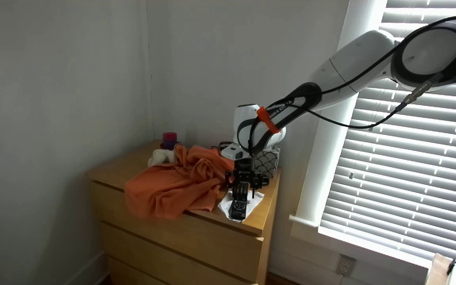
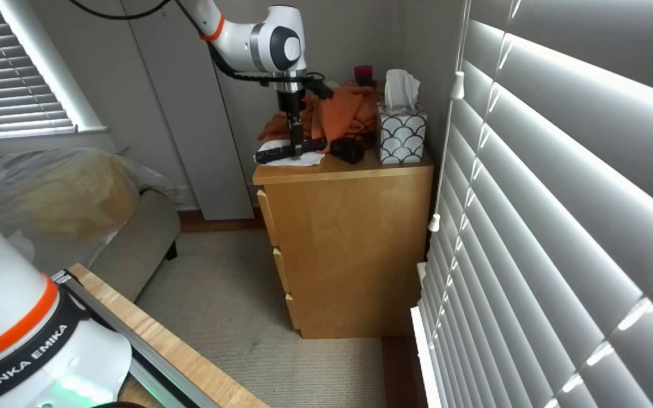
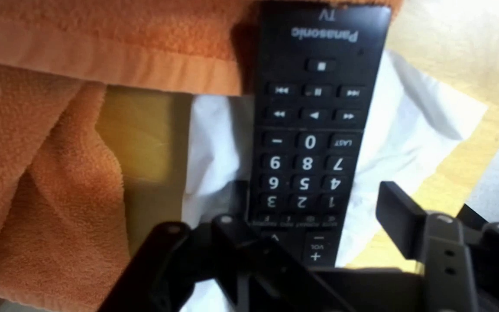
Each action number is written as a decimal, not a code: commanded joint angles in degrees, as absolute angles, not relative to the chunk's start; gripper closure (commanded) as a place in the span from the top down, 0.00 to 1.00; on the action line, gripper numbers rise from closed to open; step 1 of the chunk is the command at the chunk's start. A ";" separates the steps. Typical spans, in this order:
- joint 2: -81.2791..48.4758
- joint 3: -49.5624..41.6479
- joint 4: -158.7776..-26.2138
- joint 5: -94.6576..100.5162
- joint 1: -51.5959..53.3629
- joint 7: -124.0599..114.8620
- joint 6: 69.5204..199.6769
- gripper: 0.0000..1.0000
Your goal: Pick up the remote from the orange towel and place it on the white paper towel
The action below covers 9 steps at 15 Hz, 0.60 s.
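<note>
Although the remote [image 1: 239, 202] appears in both exterior views, only the wrist view makes its lettering readable, upside down, with the name Panasonic near the top of the frame and the number keys at the middle. It lies over the white paper towel [image 3: 405, 138]; at the top of the wrist view its end overlaps the orange towel [image 3: 67, 182], though whether it rests on that cloth I cannot tell. Low in the same frame the gripper [image 3: 312, 216] stands with its fingers apart, the remote between them, and paper shows between the finger at the lower right and the remote's edge. That gap is hidden in an exterior view where a finger [image 2: 296, 136] crosses in front of the remote, left of centre; there a black object [image 2: 347, 150] sits near the remote's right end, and a tissue box [image 2: 403, 136] stands farther right, in full. In an exterior view the robot arm [image 1: 342, 75] covers part of that box, right of centre, while left of centre the orange towel hangs over the front edge of the dresser [image 1: 172, 237], with a white object [image 1: 160, 157] and a red-and-purple cup [image 1: 169, 140] behind it.
</note>
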<state>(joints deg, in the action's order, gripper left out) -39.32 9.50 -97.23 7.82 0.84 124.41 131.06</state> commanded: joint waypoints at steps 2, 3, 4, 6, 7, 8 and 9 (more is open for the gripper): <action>-40.10 9.37 -97.78 9.13 0.93 126.04 132.52 0.46; -40.17 9.31 -97.71 9.31 1.00 126.02 132.48 0.40; -40.13 9.32 -97.70 9.39 1.02 126.04 132.44 0.30; -40.09 9.17 -97.66 9.74 1.15 125.99 132.25 0.30; -39.70 9.09 -97.87 9.93 1.27 125.81 131.88 0.30; -39.36 9.24 -98.08 9.83 1.21 125.81 131.80 0.30; -38.38 9.70 -98.51 8.75 0.94 125.29 130.58 0.30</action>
<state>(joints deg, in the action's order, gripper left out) -39.61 9.50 -97.22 8.45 0.93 124.41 131.06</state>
